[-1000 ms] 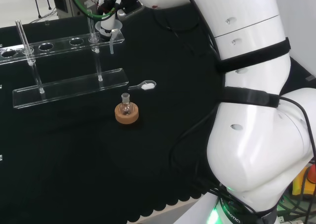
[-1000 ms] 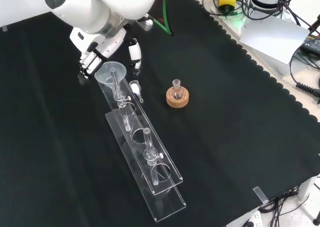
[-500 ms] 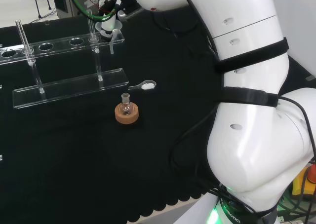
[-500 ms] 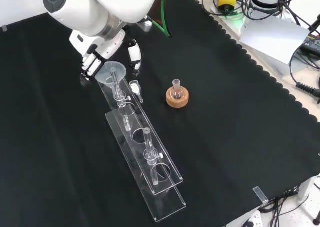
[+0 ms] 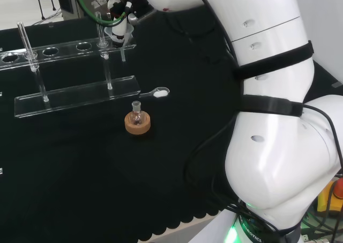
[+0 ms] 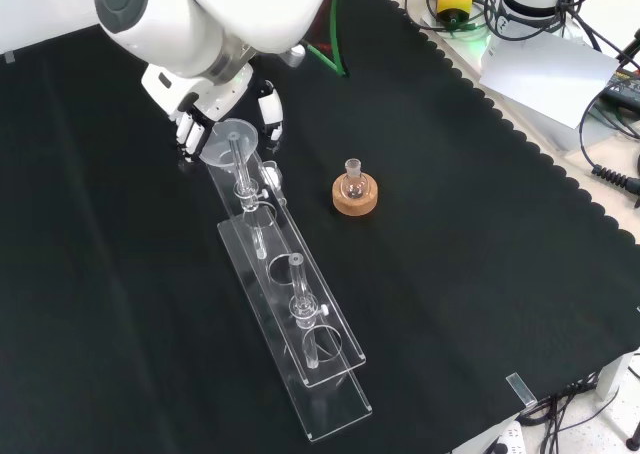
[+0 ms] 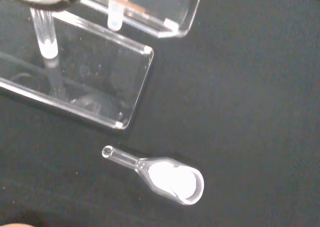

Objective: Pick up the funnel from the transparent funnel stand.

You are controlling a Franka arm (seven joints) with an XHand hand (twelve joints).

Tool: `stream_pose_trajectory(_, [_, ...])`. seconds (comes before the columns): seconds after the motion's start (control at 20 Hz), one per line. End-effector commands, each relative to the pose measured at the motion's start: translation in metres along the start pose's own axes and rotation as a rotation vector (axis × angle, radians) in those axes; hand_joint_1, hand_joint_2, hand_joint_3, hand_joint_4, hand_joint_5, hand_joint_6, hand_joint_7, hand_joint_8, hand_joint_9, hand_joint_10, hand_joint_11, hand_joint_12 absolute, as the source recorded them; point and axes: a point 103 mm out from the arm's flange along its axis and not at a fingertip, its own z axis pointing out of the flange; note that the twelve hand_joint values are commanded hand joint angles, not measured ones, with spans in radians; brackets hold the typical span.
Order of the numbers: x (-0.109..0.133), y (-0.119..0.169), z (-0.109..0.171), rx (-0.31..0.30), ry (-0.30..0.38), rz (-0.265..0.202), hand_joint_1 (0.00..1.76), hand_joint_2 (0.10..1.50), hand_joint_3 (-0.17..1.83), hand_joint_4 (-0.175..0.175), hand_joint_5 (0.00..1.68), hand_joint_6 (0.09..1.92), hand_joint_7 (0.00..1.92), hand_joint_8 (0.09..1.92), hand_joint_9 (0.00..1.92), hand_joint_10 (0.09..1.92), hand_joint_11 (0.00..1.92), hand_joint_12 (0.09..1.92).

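Looking over the arm in the head view, we saw the hand (image 5: 122, 5) at the far end of the transparent funnel stand (image 5: 75, 96), its fingers curled about the funnel (image 5: 119, 35), whose stem hung through the stand's upper rail. Nearer on the black-clothed desk (image 5: 80, 173) a small flask (image 5: 137, 113) sat upright in a cork ring (image 5: 137, 123), and a glass scoop (image 5: 156, 93) holding white powder lay just beyond the stand's base. From the front view, we found the hand (image 6: 215, 114) closed on the funnel (image 6: 232, 140) at the stand's top end, fingers on one side and thumb on the other. At the wrist view, we made out the scoop (image 7: 165, 176) lying flat on the cloth, near a corner of the stand's base plate (image 7: 90, 82) but apart from it.
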Motion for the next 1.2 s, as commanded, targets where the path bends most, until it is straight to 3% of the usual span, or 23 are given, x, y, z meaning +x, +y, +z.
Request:
stream_pose_trajectory(0.05, [-0.005, -0.018, -0.018, -0.221, -0.070, 0.046, 0.87, 0.68, 0.63, 0.036, 0.82, 0.42, 0.85, 0.51, 1.03, 0.36, 0.82, 1.16])
stream_pose_trajectory(0.25, [-0.013, -0.040, -0.047, -0.228, -0.095, 0.066, 0.89, 0.69, 0.65, 0.040, 0.82, 0.56, 0.90, 0.50, 1.10, 0.30, 0.89, 1.11])
stream_pose_trajectory(0.55, [-0.027, -0.081, -0.079, -0.227, -0.115, 0.108, 0.89, 0.69, 0.65, 0.034, 0.80, 0.59, 0.89, 0.49, 1.11, 0.28, 0.91, 1.09])
stream_pose_trajectory(0.95, [-0.035, -0.139, -0.100, -0.279, -0.132, 0.169, 0.90, 0.69, 0.66, 0.022, 0.76, 0.64, 0.87, 0.51, 1.14, 0.25, 0.92, 1.05])
stream_pose_trajectory(1.2, [-0.031, -0.168, -0.099, -0.269, -0.136, 0.198, 0.90, 0.69, 0.67, 0.020, 0.75, 0.65, 0.87, 0.51, 1.15, 0.23, 0.92, 1.05])
